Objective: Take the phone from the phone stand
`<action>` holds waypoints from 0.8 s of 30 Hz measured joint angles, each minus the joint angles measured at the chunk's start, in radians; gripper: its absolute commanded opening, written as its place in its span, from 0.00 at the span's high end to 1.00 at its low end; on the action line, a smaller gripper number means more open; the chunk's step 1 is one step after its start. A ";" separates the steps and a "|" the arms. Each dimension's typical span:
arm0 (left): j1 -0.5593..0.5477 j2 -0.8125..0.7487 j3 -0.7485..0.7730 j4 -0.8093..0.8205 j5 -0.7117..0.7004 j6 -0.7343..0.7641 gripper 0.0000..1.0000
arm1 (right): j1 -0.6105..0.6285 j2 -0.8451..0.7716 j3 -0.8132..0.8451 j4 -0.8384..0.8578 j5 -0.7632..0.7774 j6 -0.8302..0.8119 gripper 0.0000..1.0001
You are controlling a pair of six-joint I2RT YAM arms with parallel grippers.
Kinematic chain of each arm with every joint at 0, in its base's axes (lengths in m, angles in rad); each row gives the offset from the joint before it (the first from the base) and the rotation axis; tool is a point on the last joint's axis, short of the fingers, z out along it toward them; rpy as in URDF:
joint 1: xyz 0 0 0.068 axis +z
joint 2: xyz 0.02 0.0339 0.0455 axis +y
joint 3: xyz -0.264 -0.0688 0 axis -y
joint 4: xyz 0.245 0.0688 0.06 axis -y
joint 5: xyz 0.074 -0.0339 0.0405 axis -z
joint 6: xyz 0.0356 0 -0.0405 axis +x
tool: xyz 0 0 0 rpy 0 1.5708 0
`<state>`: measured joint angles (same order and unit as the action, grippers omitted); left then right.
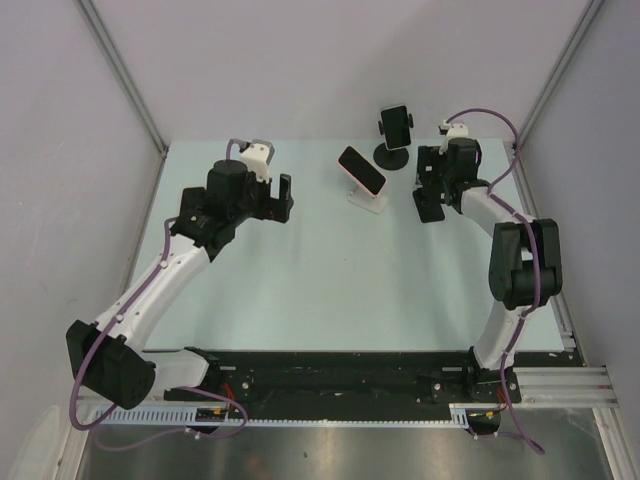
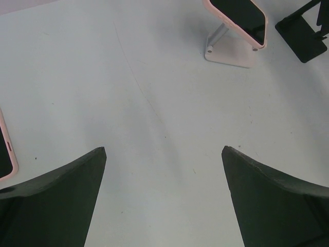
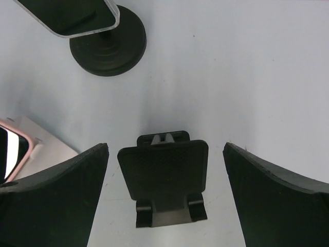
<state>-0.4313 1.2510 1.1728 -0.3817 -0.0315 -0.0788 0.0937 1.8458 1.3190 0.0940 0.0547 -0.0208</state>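
Note:
A pink-cased phone (image 1: 361,170) leans on a white stand (image 1: 368,200) at the table's far middle. It also shows in the left wrist view (image 2: 241,18) on its stand (image 2: 230,50). A second phone (image 1: 396,124) sits clamped on a black round-base stand (image 1: 391,157); the right wrist view shows that phone (image 3: 72,15) and its base (image 3: 108,46). My left gripper (image 1: 280,197) (image 2: 164,149) is open and empty, well left of the white stand. My right gripper (image 1: 430,192) (image 3: 165,145) is open, straddling an empty black folding stand (image 3: 163,177) without touching it.
The black folding stand (image 1: 430,208) sits right of the white stand and shows in the left wrist view (image 2: 303,33). A pink-edged dark object (image 2: 5,154), like a flat phone, lies at that view's left edge. Grey walls enclose the table.

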 measured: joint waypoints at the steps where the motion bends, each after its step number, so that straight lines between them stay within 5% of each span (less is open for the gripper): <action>1: 0.000 0.000 0.000 0.000 0.002 0.000 0.00 | 0.000 0.013 0.004 0.001 -0.001 -0.001 0.00; 6: 0.000 0.002 0.000 -0.002 0.022 0.000 0.00 | 0.000 0.077 0.031 -0.003 -0.011 -0.009 0.04; 14: 0.000 0.006 0.000 -0.003 0.039 0.000 0.00 | -0.011 0.086 0.037 -0.034 -0.031 -0.050 0.44; 24: 0.000 0.006 -0.001 -0.003 0.035 0.000 0.00 | -0.048 -0.012 0.020 -0.197 -0.057 -0.103 0.51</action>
<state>-0.4309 1.2568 1.1721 -0.3843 0.0040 -0.0792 0.0460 1.8339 1.3392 -0.1028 -0.0025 -0.1242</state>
